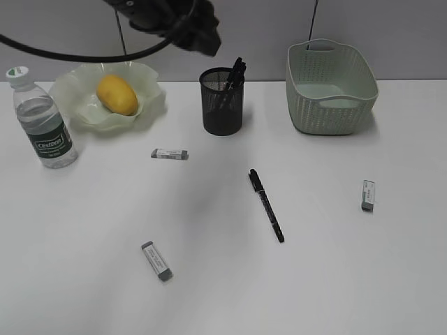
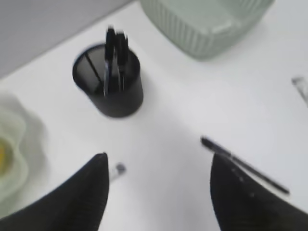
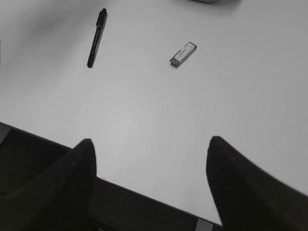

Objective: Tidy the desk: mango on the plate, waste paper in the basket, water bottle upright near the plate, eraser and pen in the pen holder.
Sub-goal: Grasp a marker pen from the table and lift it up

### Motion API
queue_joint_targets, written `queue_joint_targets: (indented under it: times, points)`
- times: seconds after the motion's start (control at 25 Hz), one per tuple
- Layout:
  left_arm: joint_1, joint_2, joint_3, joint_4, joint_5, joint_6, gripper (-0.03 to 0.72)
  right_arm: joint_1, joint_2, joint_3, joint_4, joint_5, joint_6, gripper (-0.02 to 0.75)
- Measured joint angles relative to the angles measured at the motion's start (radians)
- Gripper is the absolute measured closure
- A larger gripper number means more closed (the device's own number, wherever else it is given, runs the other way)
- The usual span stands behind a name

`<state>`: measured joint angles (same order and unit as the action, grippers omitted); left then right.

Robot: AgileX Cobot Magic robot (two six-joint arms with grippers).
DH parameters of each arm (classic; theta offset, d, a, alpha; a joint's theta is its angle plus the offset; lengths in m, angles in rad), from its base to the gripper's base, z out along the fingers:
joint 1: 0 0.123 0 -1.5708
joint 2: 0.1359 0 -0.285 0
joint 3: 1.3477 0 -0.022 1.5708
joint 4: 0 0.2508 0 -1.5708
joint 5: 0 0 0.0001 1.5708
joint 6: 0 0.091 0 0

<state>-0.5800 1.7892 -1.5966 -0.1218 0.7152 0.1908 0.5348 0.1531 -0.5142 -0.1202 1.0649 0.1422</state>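
The mango (image 1: 116, 94) lies in the plate (image 1: 150, 100) at the back left, and the water bottle (image 1: 45, 122) stands upright beside it. The pen holder (image 1: 222, 105) holds pens. A black pen (image 1: 266, 204) lies mid-desk. Three erasers lie loose (image 1: 170, 153) (image 1: 157, 261) (image 1: 368, 195). The basket (image 1: 330, 87) stands back right. No waste paper is in view. My left gripper (image 2: 159, 161) hangs open and empty high above the desk, in front of the pen holder (image 2: 109, 82). My right gripper (image 3: 150, 144) is open and empty over the desk's front edge.
The left arm (image 1: 174, 21) hovers at the top of the exterior view, above and left of the pen holder. In the right wrist view the pen (image 3: 96, 38) and an eraser (image 3: 183, 54) lie far ahead of the fingers.
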Motion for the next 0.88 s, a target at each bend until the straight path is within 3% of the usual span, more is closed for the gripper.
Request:
queue_joint_targets:
  times: [0.2,0.32,0.48,0.64,0.88]
  points:
    - [0.000,-0.054,0.000,0.074,0.377,-0.032,0.205,0.000,0.000,0.000,0.000,0.000,0.000,0.176]
    - [0.001,-0.061,0.001,0.138,0.480,-0.093,0.207,0.000,0.000,0.000,0.000,0.000,0.000,0.176]
    - [0.018,-0.093,0.076,0.173,0.493,-0.113,0.207,0.000,0.000,0.000,0.000,0.000,0.000,0.176]
    - [0.048,-0.208,0.277,0.166,0.455,-0.119,0.207,0.000,0.000,0.000,0.000,0.000,0.000,0.176]
    - [0.209,-0.424,0.587,0.072,0.303,-0.120,0.207,0.000,0.000,0.000,0.000,0.000,0.000,0.176]
